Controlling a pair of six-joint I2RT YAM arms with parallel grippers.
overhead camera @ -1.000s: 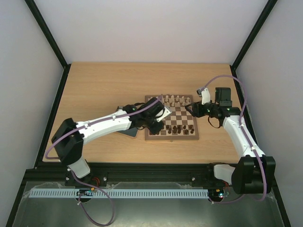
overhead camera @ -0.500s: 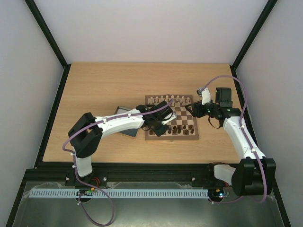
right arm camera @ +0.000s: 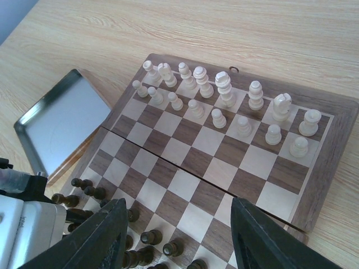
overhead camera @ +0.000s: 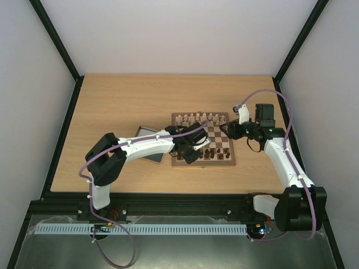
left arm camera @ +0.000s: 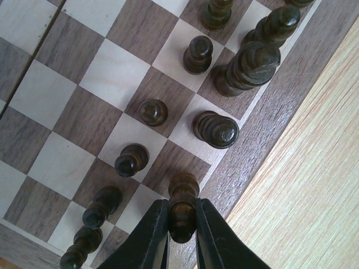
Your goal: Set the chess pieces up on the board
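The board (overhead camera: 220, 141) lies mid-table, with cream pieces (overhead camera: 197, 118) along its far rows and dark chess pieces (overhead camera: 216, 152) along its near rows. My left gripper (overhead camera: 193, 150) is over the board's near left corner, shut on a dark chess piece (left arm camera: 182, 203). The piece hangs over the near row's squares by the brown border (left arm camera: 263, 129). Several dark pieces (left arm camera: 216, 128) stand on nearby squares. My right gripper (overhead camera: 227, 130) hovers open and empty above the board's right edge, and its wrist view shows the board (right arm camera: 190, 162) and cream pieces (right arm camera: 224, 92).
A shiny metal tray (overhead camera: 147, 134) lies left of the board, partly under my left arm, and shows in the right wrist view (right arm camera: 61, 126). Bare wooden tabletop (overhead camera: 123, 101) surrounds the board.
My left arm's elbow has risen and pulled in, and its gripper has shifted slightly to the right. The right arm has not moved.
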